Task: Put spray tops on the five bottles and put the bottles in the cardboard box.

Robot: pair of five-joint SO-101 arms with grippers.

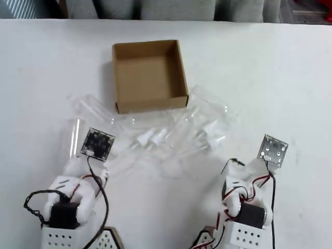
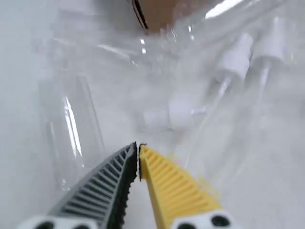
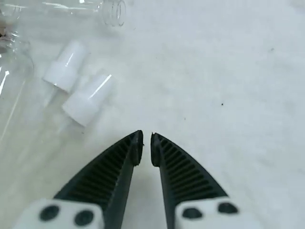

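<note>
The open cardboard box (image 1: 150, 75) sits at the middle back of the white table. Several clear bottles lie in front of it, one at the left (image 1: 72, 136) and one at the right (image 1: 207, 106). White spray tops (image 1: 150, 139) lie among them. My left gripper (image 2: 138, 148), grey and yellow, is shut on nothing just above the table, beside a lying bottle (image 2: 71, 124) and short of three spray tops (image 2: 176, 114). My right gripper (image 3: 143, 141), black, is shut and empty, with two loose spray tops (image 3: 88, 100) and a bottle neck (image 3: 114, 12) ahead of it.
Both arms' bases stand at the front edge, the left arm (image 1: 67, 207) and the right arm (image 1: 246, 207). Bare table (image 1: 290, 78) stretches to the right of the box and to its left. A brown edge of the box (image 2: 157, 12) shows in the left wrist view.
</note>
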